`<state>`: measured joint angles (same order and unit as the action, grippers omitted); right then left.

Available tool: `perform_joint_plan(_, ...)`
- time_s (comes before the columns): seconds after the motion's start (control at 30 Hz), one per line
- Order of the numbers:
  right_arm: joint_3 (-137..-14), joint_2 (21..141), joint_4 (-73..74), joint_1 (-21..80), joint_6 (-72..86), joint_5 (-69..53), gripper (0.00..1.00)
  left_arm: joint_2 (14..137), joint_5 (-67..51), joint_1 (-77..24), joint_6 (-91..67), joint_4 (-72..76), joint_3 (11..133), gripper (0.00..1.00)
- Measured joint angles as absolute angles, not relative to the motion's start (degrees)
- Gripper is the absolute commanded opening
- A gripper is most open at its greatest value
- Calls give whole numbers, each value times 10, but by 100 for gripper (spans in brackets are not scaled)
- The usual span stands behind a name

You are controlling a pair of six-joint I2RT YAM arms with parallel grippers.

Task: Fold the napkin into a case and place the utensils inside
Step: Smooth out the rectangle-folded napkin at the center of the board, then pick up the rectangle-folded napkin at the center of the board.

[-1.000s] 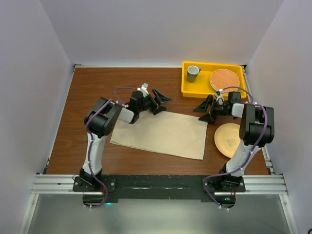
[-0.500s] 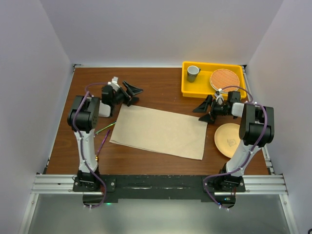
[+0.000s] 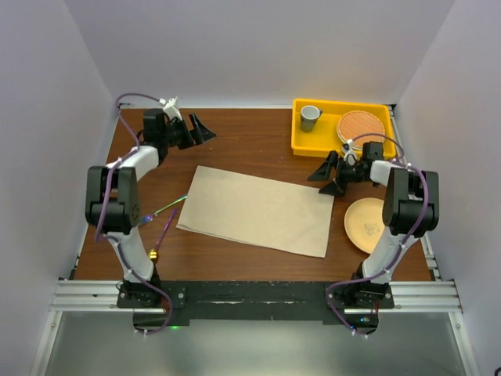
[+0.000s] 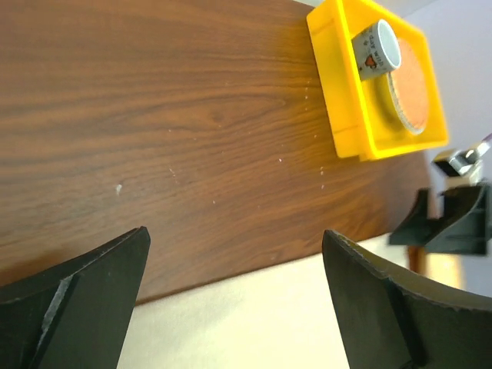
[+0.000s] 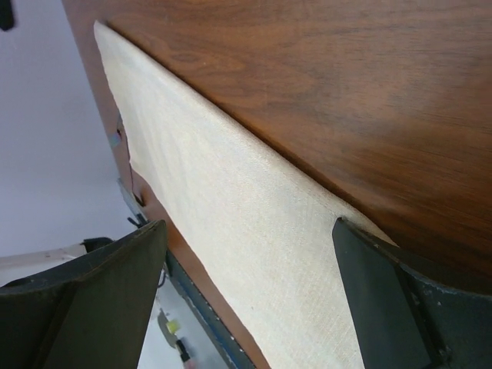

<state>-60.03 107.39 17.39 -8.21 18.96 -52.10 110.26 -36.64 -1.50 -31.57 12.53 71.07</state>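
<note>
The beige napkin (image 3: 258,210) lies flat as a wide rectangle mid-table, also seen in the left wrist view (image 4: 269,327) and the right wrist view (image 5: 231,223). Left of it lie the utensils: the thin fork (image 3: 168,207) and the spoon (image 3: 163,235), its gold end toward the front. My left gripper (image 3: 196,129) (image 4: 236,234) hangs open near the far left corner, behind the napkin's far edge and holding nothing. Open and empty too, my right gripper (image 3: 329,176) (image 5: 250,224) sits just beyond the napkin's far right corner.
A yellow tray (image 3: 301,145) at the far right holds a grey cup (image 3: 311,117) and a round woven mat (image 3: 360,125). A peach plate (image 3: 366,225) lies right of the napkin, under the right arm. Walls close the left, back and right sides.
The left arm has swung left and back from the napkin's far edge to the far left corner, which uncovered the utensils. The right gripper has hardly moved.
</note>
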Motion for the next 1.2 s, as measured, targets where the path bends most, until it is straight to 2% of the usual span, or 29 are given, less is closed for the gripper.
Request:
perform_joint_plan(0.03,-608,1072,184,-77,186,-518,92,1073,-354,-17,-281,90,713,85)
perform_joint_plan(0.07,-616,1067,194,-70,181,-515,91,1039,-336,-20,-241,49,712,74)
perform_joint_plan(0.13,-632,1052,216,-58,171,-506,88,985,-310,-23,-182,-1,705,63)
perform_joint_plan(0.17,-641,1042,227,-52,165,-502,84,959,-298,-24,-151,-28,699,54)
perform_joint_plan(0.23,-661,1020,250,-45,151,-489,79,919,-283,-24,-104,-74,685,48)
perform_joint_plan(0.27,-667,1014,256,-41,145,-485,74,907,-277,-24,-81,-98,678,45)
perform_joint_plan(0.33,-681,999,277,-36,127,-470,69,894,-267,-23,-47,-141,659,45)
perform_joint_plan(0.43,-683,981,311,-33,102,-445,58,897,-249,-23,-18,-197,629,39)
perform_joint_plan(0.7,-633,951,355,-10,74,-396,57,903,-220,-23,14,-291,593,36)
perform_joint_plan(1.2,-593,943,368,-4,53,-365,56,950,-188,-23,11,-301,555,31)
